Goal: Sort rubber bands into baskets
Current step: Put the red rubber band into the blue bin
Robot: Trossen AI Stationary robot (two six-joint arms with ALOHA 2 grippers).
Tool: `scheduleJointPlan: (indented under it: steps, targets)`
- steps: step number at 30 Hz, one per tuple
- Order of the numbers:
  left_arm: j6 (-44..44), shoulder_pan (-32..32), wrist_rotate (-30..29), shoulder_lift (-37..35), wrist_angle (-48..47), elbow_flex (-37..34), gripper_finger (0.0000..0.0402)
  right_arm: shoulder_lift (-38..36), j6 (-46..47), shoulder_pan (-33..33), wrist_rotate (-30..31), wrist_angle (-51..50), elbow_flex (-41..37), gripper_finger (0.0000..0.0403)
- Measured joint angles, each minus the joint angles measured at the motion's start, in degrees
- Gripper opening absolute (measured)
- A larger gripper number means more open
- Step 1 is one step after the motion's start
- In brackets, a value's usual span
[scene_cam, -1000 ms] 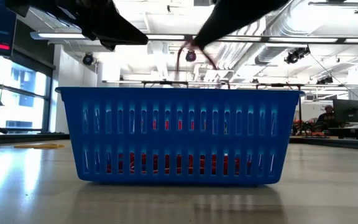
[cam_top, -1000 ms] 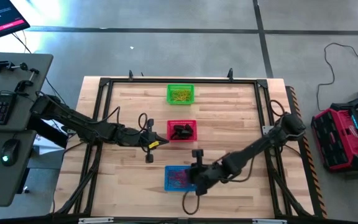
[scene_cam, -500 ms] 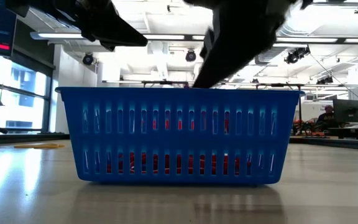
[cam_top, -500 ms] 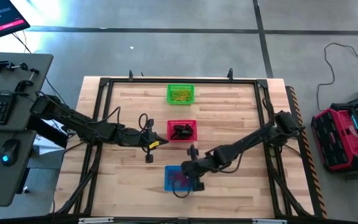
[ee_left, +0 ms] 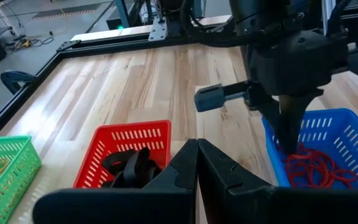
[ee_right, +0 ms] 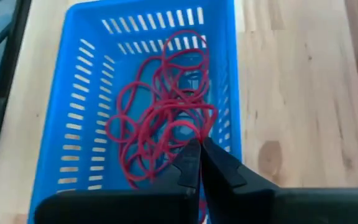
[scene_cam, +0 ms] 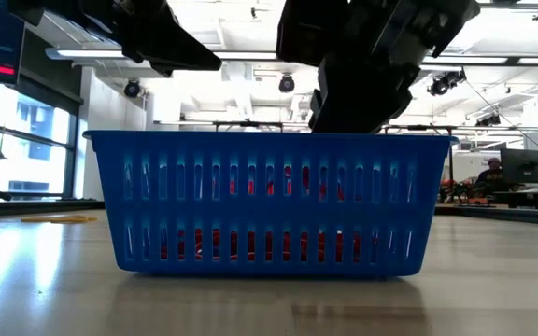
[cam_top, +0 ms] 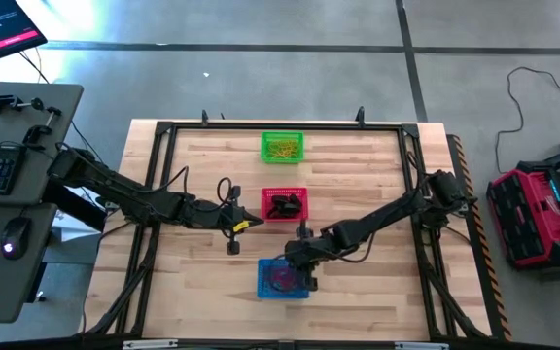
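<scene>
Right gripper over the blue basket, sorting looks nearly finished.

I have the right gripper [cam_top: 295,259] poised just above the blue basket [cam_top: 264,284], its fingers [ee_right: 191,163] pressed together; whether a red strand is pinched in them I cannot tell, since they sit right against the tangle of red rubber bands [ee_right: 160,134] lying inside that basket. Beyond the blue basket, the red basket [cam_top: 285,192] holds black rubber bands [ee_left: 132,165], and farther still the green basket [cam_top: 282,137] holds yellow-tan rubber bands [cam_top: 282,148]. The left gripper [cam_top: 257,217] waits beside the red basket, fingers closed on nothing. I see no loose bands on the counter [cam_top: 358,165] around the blue basket, so I judge the sorting done or almost done; at most one last red band remains to drop.
</scene>
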Motion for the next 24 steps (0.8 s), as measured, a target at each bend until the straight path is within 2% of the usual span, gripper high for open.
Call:
scheduleJointPlan:
  steps: [5,12,15,20,24]
  targets:
    - [-0.03,0.0,0.01,0.0,-0.15,0.0,0.0,0.0,-1.39,0.14,-0.65,-0.06,0.0,0.0025]
    - [-0.71,0.0,1.02,0.0,-0.17,0.0,0.0,0.0,-0.15,0.09,-0.53,-0.6,0.06,0.0119]
    - [-1.63,0.16,1.41,0.0,-1.15,0.12,0.0,0.05,-0.47,0.09,-0.51,-4.61,1.43,0.0147]
    - [-3.19,1.3,1.71,0.0,-2.38,0.48,0.0,0.06,-2.87,0.09,0.17,-11.66,5.8,0.0154]
    - [-3.21,2.09,1.71,0.0,-2.93,0.48,0.0,0.04,-6.79,0.33,0.19,-12.87,8.86,0.0129]
